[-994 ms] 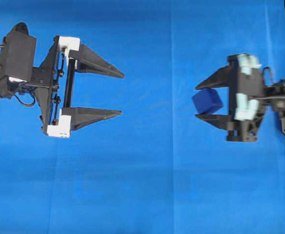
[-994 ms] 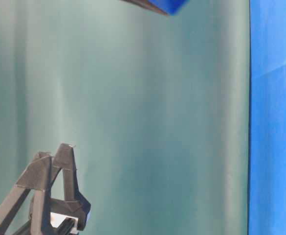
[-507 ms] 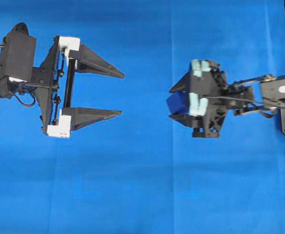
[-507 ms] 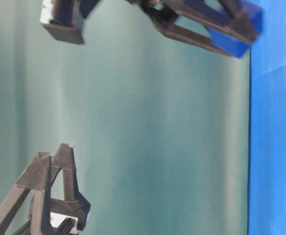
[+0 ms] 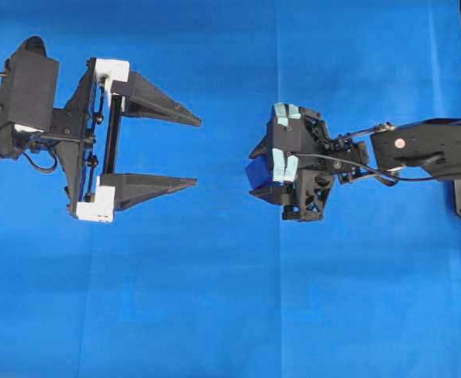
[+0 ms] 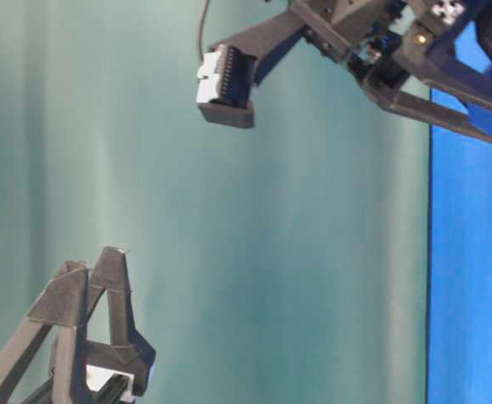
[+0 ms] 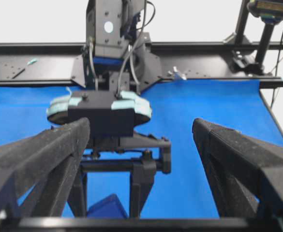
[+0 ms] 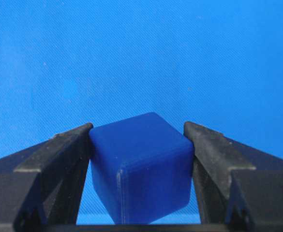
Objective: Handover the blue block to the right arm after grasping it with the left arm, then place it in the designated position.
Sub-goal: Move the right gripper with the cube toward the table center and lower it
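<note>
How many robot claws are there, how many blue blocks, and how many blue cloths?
Robot claws: 2, the left gripper wide open and the right gripper shut on the block
Blue blocks: 1, the blue block
Blue cloths: 1, the blue cloth under everything
Total: 4

A matt blue cloth [image 5: 238, 315], finely woven and faintly creased, covers the table. The blue block [image 8: 141, 166] looks like smooth, softly sheened plastic with rounded edges. The right gripper [image 8: 141, 145] fingers [image 8: 59, 154] appear grainy matt black plastic; the left gripper [image 5: 187, 151] carries glossy white plastic brackets [image 5: 110, 71]. Pale green tape [image 5: 285, 161] wraps the right wrist housing.
</note>
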You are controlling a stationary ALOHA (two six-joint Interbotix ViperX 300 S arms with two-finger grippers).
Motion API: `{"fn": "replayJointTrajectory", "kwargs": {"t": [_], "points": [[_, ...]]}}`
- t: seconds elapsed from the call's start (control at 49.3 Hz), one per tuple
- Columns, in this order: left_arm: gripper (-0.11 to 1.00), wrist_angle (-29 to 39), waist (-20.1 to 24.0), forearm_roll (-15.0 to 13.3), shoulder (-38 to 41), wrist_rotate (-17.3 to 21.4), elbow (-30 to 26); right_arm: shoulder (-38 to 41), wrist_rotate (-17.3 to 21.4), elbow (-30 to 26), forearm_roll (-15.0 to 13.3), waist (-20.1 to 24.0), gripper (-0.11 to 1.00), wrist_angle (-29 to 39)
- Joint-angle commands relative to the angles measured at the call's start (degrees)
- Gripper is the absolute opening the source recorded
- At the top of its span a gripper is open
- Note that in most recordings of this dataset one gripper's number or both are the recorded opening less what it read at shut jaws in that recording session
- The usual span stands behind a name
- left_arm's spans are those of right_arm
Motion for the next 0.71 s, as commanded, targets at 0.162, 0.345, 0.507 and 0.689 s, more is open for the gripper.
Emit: {"fn": "replayJointTrajectory", "kwargs": {"t": [0.162, 0.345, 0.507, 0.689], "points": [[0.92, -0.4, -0.1, 0.1, -0.5, 0.0, -1.7, 2.9, 0.0, -1.1, 1.8, -0.6, 0.52, -5.2], [0.92, -0.4, -0.1, 0.1, -0.5, 0.0, -1.6, 5.1, 0.0, -1.2, 2.6, -1.1, 0.52, -8.7], [0.92, -0.4, 0.0, 0.1, -0.5, 0.0, -1.7, 6.4, 0.0, -1.7, 2.8, -1.2, 0.52, -10.8], [0.92, -0.4, -0.1, 0.1, -0.5, 0.0, -1.6, 7.2, 0.0, -2.0, 2.8, -1.2, 0.52, -10.9]]}}
